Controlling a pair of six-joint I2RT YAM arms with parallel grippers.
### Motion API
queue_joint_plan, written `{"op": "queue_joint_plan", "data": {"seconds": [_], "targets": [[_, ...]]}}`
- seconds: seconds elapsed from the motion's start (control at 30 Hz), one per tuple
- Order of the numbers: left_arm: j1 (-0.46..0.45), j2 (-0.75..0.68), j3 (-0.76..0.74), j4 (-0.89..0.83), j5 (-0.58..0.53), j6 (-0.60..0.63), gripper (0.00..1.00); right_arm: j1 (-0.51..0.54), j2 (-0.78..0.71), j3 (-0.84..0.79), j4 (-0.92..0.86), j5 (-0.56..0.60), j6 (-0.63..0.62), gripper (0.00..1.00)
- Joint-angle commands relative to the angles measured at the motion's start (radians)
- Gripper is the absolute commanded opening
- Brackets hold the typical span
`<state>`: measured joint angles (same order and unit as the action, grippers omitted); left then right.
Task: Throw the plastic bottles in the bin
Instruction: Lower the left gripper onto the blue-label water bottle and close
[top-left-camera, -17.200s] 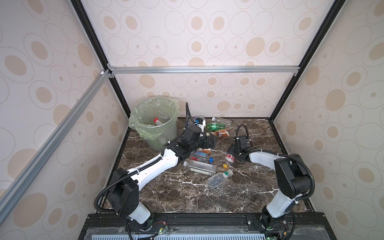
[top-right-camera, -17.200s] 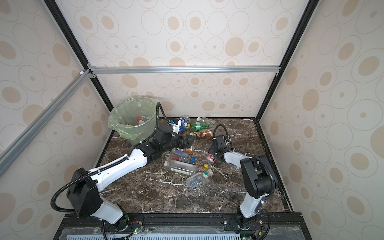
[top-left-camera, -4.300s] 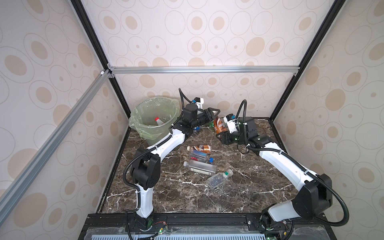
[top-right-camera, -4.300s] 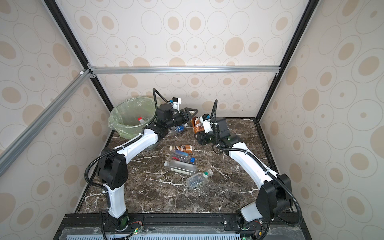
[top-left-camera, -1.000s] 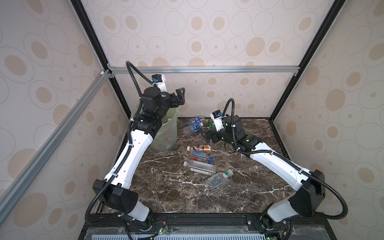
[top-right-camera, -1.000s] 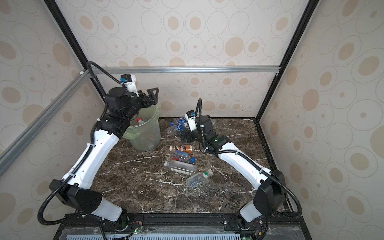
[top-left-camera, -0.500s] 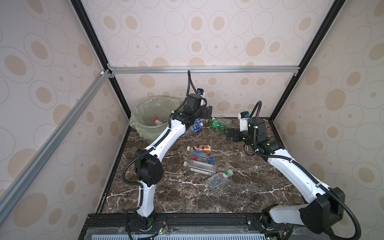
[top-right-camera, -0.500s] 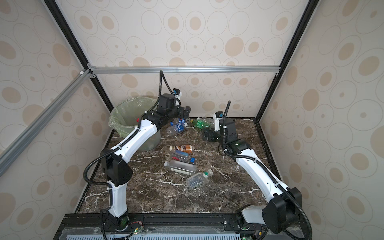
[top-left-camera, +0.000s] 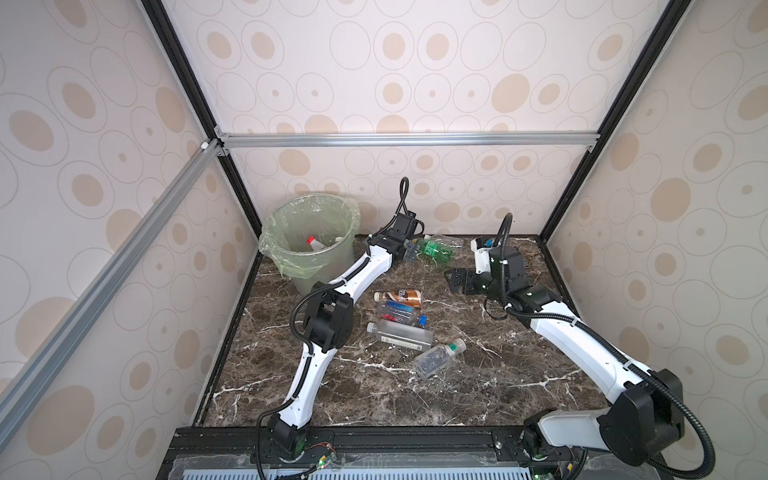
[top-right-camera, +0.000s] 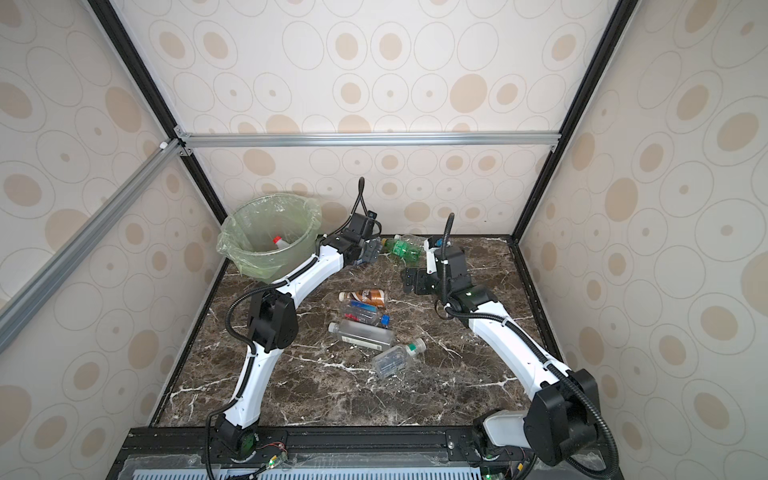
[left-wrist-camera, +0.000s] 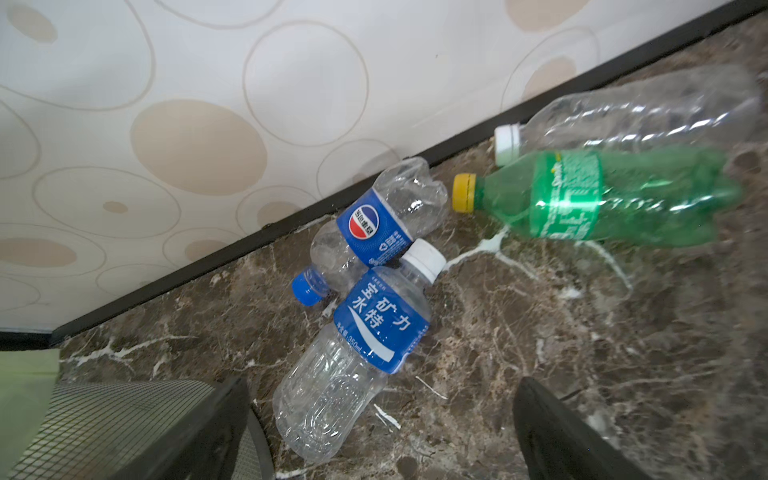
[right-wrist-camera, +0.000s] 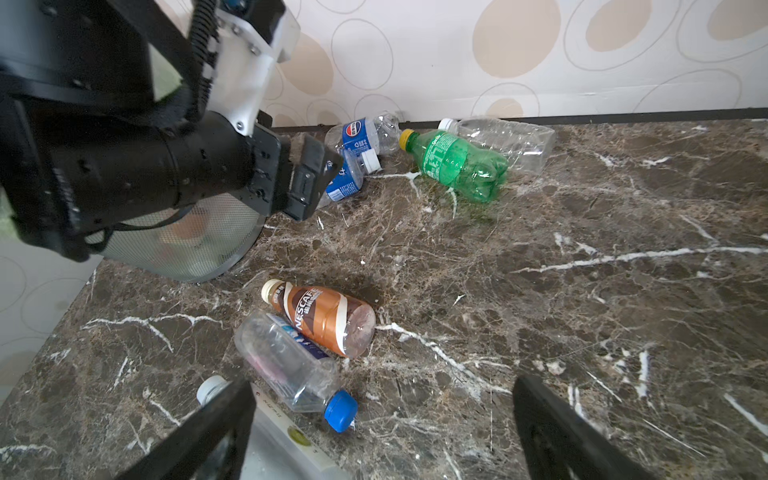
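The bin (top-left-camera: 328, 272) (top-right-camera: 266, 266) stands at the back left with a red-capped bottle (top-left-camera: 312, 242) inside. My left gripper (top-left-camera: 409, 253) (left-wrist-camera: 382, 399) is open low beside it, jaws above a blue-labelled water bottle (left-wrist-camera: 365, 332), not touching. Past it lie a Pepsi bottle (left-wrist-camera: 382, 224), a green bottle (top-left-camera: 434, 249) (left-wrist-camera: 602, 195) and a clear bottle (left-wrist-camera: 644, 112). My right gripper (top-left-camera: 451, 280) (right-wrist-camera: 382, 390) hangs open and empty over the floor. Before it lie a brown bottle (top-left-camera: 399, 296) (right-wrist-camera: 324, 318) and a blue-capped bottle (right-wrist-camera: 291, 365).
A square clear bottle (top-left-camera: 403, 334) and a green-capped clear bottle (top-left-camera: 438, 357) lie mid-floor. The back wall and its black base rail (left-wrist-camera: 291, 224) run just behind the far bottles. The left arm's elbow (top-left-camera: 326, 318) stands left of the middle bottles.
My left gripper has come down over the back bottles. My right gripper has risen. Both stay open.
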<state>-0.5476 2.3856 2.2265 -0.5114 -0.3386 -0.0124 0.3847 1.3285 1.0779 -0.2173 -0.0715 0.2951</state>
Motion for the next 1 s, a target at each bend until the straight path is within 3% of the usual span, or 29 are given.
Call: {"op": "queue_joint_plan", "data": {"seconds": [0.0,0.57,0.97], "targets": [[-0.006,0.014,0.039,-0.026,-0.081,0.052,0.99,-0.006,0.011,-0.028,0.044,-0.031,0.028,1.00],[0.029,0.136,0.115,-0.120,-0.084,0.029,0.95,-0.004,0.031,-0.064,0.060,-0.077,0.042,1.00],[0.047,0.131,0.118,-0.118,-0.091,0.022,0.94,-0.005,0.009,-0.085,0.056,-0.083,0.052,0.99]]}}
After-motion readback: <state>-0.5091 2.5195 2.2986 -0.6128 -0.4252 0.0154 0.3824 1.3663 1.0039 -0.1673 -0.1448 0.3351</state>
